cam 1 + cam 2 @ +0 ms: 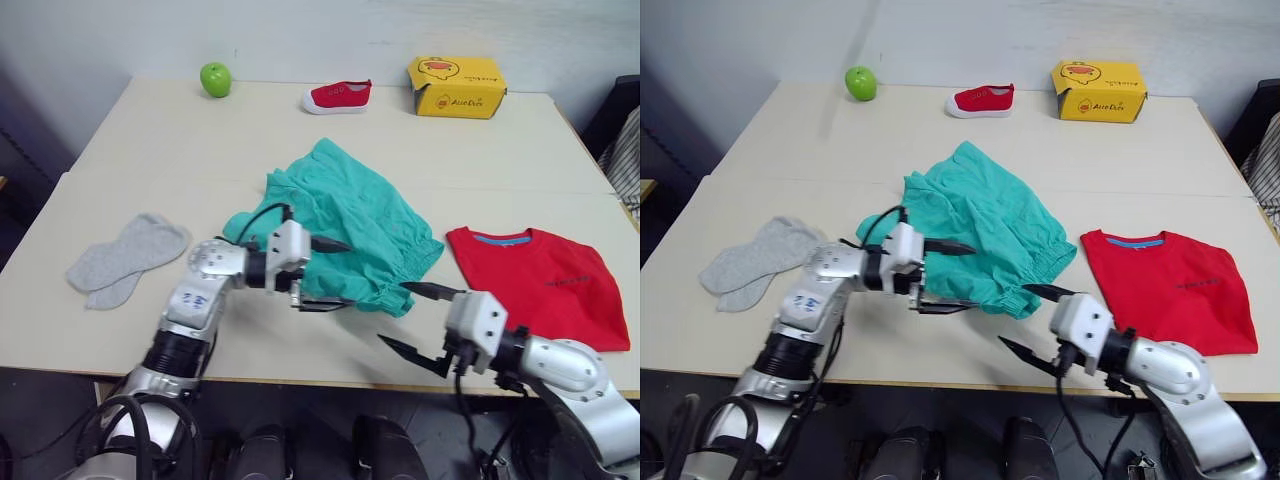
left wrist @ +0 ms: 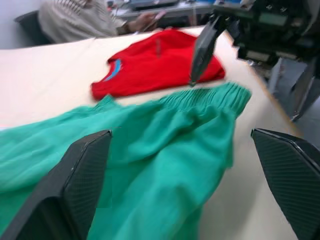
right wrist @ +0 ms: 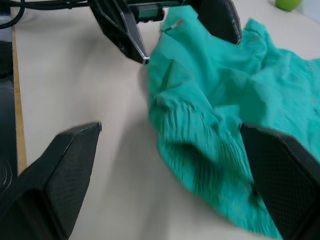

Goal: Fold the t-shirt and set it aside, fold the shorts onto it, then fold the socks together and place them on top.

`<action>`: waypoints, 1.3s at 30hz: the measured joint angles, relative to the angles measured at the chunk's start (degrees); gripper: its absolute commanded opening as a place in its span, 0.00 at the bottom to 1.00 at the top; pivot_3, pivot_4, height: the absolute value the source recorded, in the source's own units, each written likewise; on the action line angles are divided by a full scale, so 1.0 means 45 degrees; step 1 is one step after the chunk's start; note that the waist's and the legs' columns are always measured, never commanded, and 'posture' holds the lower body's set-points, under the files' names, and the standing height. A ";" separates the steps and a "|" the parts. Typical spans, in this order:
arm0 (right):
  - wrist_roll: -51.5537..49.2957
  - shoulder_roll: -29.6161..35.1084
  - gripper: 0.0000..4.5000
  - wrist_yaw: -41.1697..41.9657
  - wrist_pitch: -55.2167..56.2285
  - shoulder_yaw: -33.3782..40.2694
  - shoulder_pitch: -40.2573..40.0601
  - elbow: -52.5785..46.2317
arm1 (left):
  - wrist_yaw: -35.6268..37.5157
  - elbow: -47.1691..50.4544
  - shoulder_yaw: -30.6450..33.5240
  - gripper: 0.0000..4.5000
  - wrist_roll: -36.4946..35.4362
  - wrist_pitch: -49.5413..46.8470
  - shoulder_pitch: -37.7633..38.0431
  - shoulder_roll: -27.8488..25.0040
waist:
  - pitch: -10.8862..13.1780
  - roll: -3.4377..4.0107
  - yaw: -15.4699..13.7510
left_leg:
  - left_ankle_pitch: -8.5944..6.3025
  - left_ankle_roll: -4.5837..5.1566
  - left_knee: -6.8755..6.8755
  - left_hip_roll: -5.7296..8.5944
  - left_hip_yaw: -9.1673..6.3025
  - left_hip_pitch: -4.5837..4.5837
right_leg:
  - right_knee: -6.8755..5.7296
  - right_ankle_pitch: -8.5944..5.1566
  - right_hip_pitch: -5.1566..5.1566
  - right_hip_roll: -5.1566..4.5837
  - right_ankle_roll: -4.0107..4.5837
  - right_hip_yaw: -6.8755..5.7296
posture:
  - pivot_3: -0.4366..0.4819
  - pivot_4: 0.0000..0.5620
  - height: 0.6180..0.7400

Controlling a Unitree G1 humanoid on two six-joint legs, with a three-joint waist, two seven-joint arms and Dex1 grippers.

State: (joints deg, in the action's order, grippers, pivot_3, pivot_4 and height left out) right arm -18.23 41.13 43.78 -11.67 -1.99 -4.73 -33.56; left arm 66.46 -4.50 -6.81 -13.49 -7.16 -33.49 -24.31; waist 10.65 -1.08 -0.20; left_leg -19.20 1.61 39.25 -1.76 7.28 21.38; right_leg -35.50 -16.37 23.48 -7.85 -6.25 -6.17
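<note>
Beige table (image 1: 120, 140), yellow box (image 1: 456, 87) lettered "AliceDu", crumpled shorts (image 1: 350, 225) between spread left fingers (image 1: 330, 273) and spread right fingers (image 1: 418, 320).

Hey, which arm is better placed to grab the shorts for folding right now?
Left. The left end effector is open and already over the shorts' near edge, with cloth between its fingers. The right end effector, also open, hangs over bare table beside the waistband.

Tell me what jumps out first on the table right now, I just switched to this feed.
The crumpled teal shorts sit mid-table, with the left gripper and right gripper both open at their near edge. The red t-shirt lies folded to the right, and the grey socks lie flat on the left.
</note>
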 measured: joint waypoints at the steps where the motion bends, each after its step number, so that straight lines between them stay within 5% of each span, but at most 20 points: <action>1: 0.0367 -0.0082 1.00 -0.0155 -0.0159 -0.0374 0.0182 -0.0009 | 0.0024 -0.0255 0.0151 1.00 0.0081 0.0466 0.0085 -0.0511 | 0.0000 0.0000 0.0019 | -0.0001 -0.0001 -0.0001 -0.0002 -0.0001 0.0003 | -0.0002 0.0000 0.0001 0.0006 0.0000 -0.0006 | 0.48 0.27 1.00; 6: 0.2740 -0.0270 1.00 -0.0766 -0.0011 -0.1692 0.1215 0.0352 | -0.0490 -0.3165 0.0748 1.00 0.1495 0.3188 0.0004 -0.2579 | 0.0000 -0.0001 0.0068 | -0.0002 0.0002 -0.0001 -0.0002 0.0004 0.0013 | 0.0002 -0.0001 0.0009 0.0007 0.0000 -0.0018 | 0.48 0.27 1.00; 8: 0.3667 -0.0250 0.91 -0.0895 0.0227 -0.2061 0.1593 0.1005 | -0.0938 -0.4657 0.0758 1.00 0.2194 0.4383 -0.0310 -0.3046 | 0.0000 -0.0001 0.0042 | -0.0003 0.0005 -0.0001 0.0000 -0.0001 0.0021 | -0.0003 0.0000 0.0007 0.0006 0.0000 -0.0028 | 0.48 0.27 1.00; 20: 0.4712 -0.0867 0.01 -0.1244 0.1465 -0.2074 0.2129 0.2025 | -0.2042 -1.0139 0.0323 1.00 0.3770 0.8126 -0.2542 -0.3297 | -0.0001 -0.0005 0.0049 | 0.0003 0.0017 0.0000 0.0005 0.0004 0.0028 | -0.0034 0.0006 0.0002 0.0010 -0.0012 -0.0049 | 0.48 0.27 1.00; 32: 0.3737 -0.1017 0.01 -0.1088 0.1091 -0.1219 0.2170 0.2125 | -0.4672 -1.3709 -0.1157 1.00 0.6160 1.1357 -0.5159 -0.1879 | -0.0007 -0.0013 -0.0270 | 0.0008 0.0032 0.0000 0.0022 -0.0002 0.0030 | -0.0025 0.0016 -0.0008 0.0005 -0.0028 -0.0050 | 0.48 0.27 1.00; 35: 0.3499 -0.1047 0.00 -0.1096 0.0998 -0.0822 0.2238 0.2129 | -0.5496 -1.4144 -0.1703 0.86 0.6947 1.1768 -0.5598 -0.1709 | -0.0011 -0.0019 -0.0294 | 0.0003 0.0040 0.0001 0.0026 -0.0004 0.0025 | -0.0019 0.0018 -0.0022 0.0001 -0.0031 -0.0049 | 0.48 0.27 1.00; 39: 0.3039 -0.1181 0.00 -0.1107 0.0877 -0.0272 0.2392 0.2130 | -0.7002 -1.4512 -0.2716 0.56 0.8127 1.1856 -0.6031 -0.1511 | -0.0018 -0.0029 -0.0285 | 0.0011 0.0054 0.0002 0.0030 -0.0009 0.0012 | -0.0019 0.0026 -0.0033 -0.0011 -0.0045 -0.0049 | 0.48 0.27 1.00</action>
State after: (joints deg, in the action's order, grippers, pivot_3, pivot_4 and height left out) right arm -4.56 35.81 38.80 -7.72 -3.21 6.04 -23.98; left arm 34.95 -69.80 -19.04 23.09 46.19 -60.63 -31.11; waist 10.57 -1.21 -1.49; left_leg -19.15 1.86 39.26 -1.63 7.24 21.43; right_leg -35.58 -16.25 23.33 -7.89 -6.46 -6.39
